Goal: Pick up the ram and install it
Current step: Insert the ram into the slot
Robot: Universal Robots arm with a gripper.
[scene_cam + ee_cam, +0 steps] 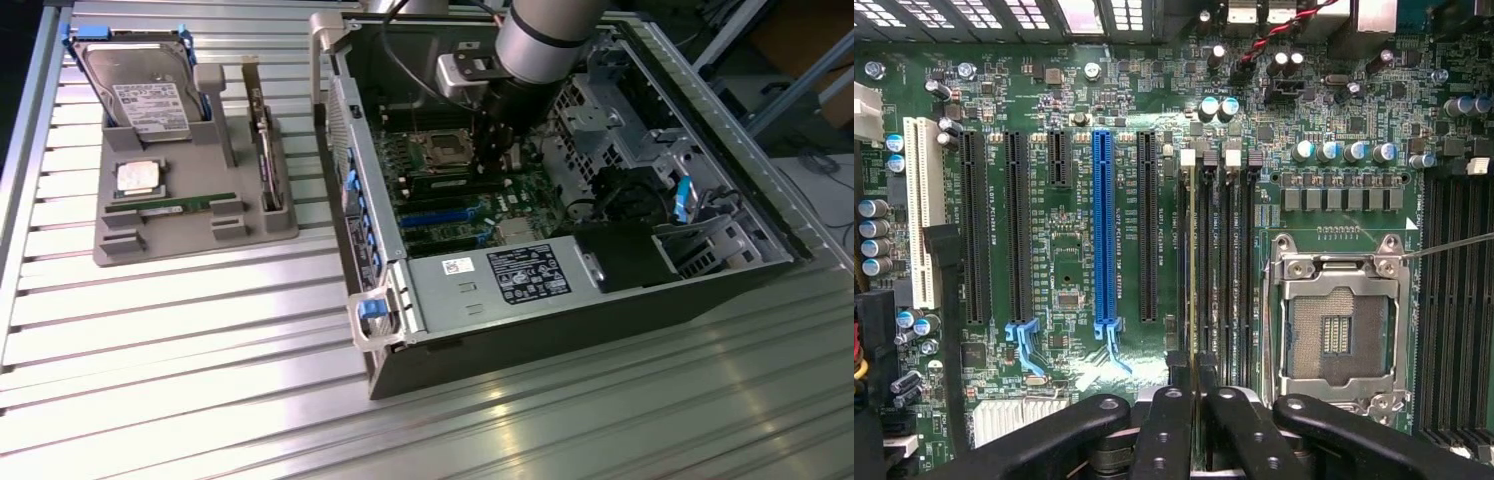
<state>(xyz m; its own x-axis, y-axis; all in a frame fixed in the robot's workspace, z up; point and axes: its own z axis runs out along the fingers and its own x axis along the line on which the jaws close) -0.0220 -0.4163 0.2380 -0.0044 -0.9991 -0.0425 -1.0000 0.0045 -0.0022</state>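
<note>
Misalignment is my main worry. The black two-finger gripper has its fingers pressed nearly together, pinching what looks like the thin green ram stick. The wrist view sees it edge-on, running along one of the black memory slots on the green motherboard. I honestly can't tell whether it's sitting in the slot, resting on top of it, or hovering just above.

What could go wrong, as I see it:

- If the stick is tilted or a hair off the slot line, pushing down would jam one end. That could flex the board or chew up the contacts.
- The notch could be the wrong way round. I can't see it from here, and forcing it would be bad.
- The small white end latch might not be swung out. If so, the stick won't seat.
- The grip is on a very thin edge, so the stick could slide or twist between the fingers under load.
- The open silver CPU socket is just beside the slots. A sideways slip toward it is the expensive one.

There's a second green stick lying in the grey moulded tray, well away from the open black computer case.
</note>
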